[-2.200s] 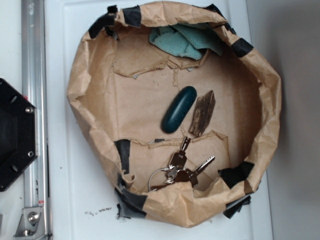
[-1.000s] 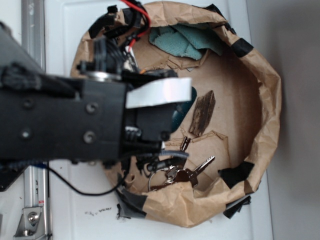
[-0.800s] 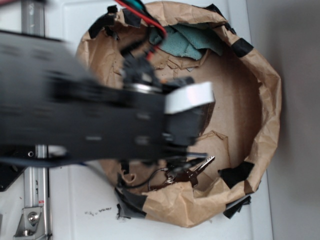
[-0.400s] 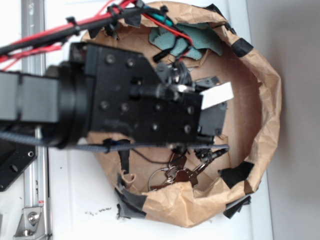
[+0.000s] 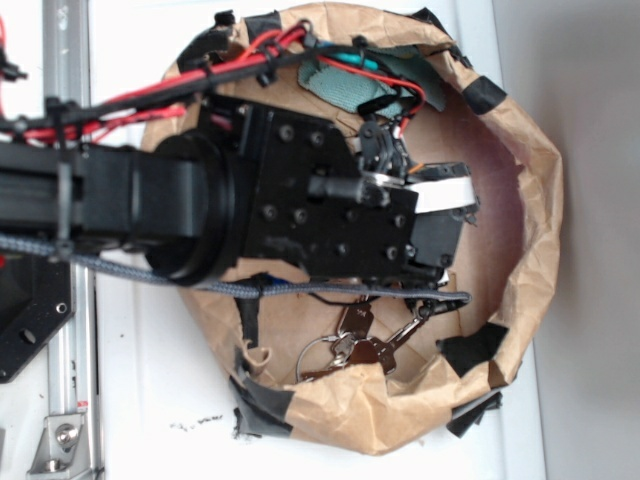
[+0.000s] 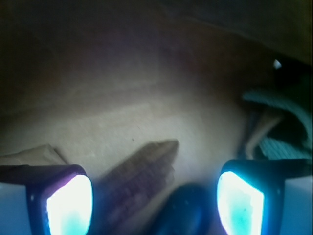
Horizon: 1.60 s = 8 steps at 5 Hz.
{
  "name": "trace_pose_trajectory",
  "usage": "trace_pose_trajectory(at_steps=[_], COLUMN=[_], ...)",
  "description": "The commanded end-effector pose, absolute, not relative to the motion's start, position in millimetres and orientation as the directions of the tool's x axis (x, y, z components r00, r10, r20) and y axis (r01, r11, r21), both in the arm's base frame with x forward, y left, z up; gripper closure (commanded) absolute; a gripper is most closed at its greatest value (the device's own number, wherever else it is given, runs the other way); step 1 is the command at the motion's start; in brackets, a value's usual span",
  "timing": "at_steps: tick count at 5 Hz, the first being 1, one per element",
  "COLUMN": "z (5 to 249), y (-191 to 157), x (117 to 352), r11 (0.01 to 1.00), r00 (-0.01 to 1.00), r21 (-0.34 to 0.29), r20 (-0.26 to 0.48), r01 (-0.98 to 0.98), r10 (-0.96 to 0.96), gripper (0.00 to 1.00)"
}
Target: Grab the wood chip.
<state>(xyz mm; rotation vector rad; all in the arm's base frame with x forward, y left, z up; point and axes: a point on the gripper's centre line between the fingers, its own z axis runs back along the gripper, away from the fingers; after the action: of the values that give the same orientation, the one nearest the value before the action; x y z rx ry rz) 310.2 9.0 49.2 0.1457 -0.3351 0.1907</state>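
Note:
In the wrist view the wood chip (image 6: pixel 139 174) lies flat on brown paper, a dark rough sliver pointing up and to the right, between my two fingers. The smooth dark teal case (image 6: pixel 188 210) lies just right of it, also inside the gap. My gripper (image 6: pixel 154 205) is open, its glowing pads (image 6: pixel 68 205) wide apart and touching neither object. In the exterior view the black arm and gripper (image 5: pixel 445 235) cover the middle of the paper-lined basket (image 5: pixel 525 190), hiding the chip and the case.
A bunch of metal keys (image 5: pixel 365 345) lies at the near side of the basket, just below the gripper. A teal cloth (image 5: pixel 350 85) sits at the far side, also at the wrist view's right (image 6: pixel 281 112). Crumpled paper walls ring the basket.
The arm swept in from the left over the basket and moved right until it covered the chip and case. The keys and cloth stayed put.

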Motion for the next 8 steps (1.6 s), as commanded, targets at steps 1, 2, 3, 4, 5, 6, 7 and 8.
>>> trace_pose_trajectory(at_steps=[1,2,3,4,5,6,7,8], z=[33,24,8,0,3,9,37,73], y=[16,9,10,10,7,5,13,24], x=[337,344,354,360,358,348,324,298], r11=[0.957,0.944,0.945,0.954,0.960,0.975,0.993,0.995], r00=[0.937,0.936,0.935,0.942,0.946,0.958,0.974,0.954], r21=[-0.053,-0.072,-0.036,-0.004,0.005,0.002,0.055,0.044], r20=[0.194,0.124,0.136,0.154,0.171,0.189,0.209,0.289], r01=[-0.287,-0.323,-0.326,-0.301,-0.280,-0.221,-0.103,-0.093], r10=[0.291,0.329,0.328,0.298,0.275,0.216,0.090,0.077], gripper=[0.00,0.00,1.00,1.00,1.00,1.00,1.00,1.00])
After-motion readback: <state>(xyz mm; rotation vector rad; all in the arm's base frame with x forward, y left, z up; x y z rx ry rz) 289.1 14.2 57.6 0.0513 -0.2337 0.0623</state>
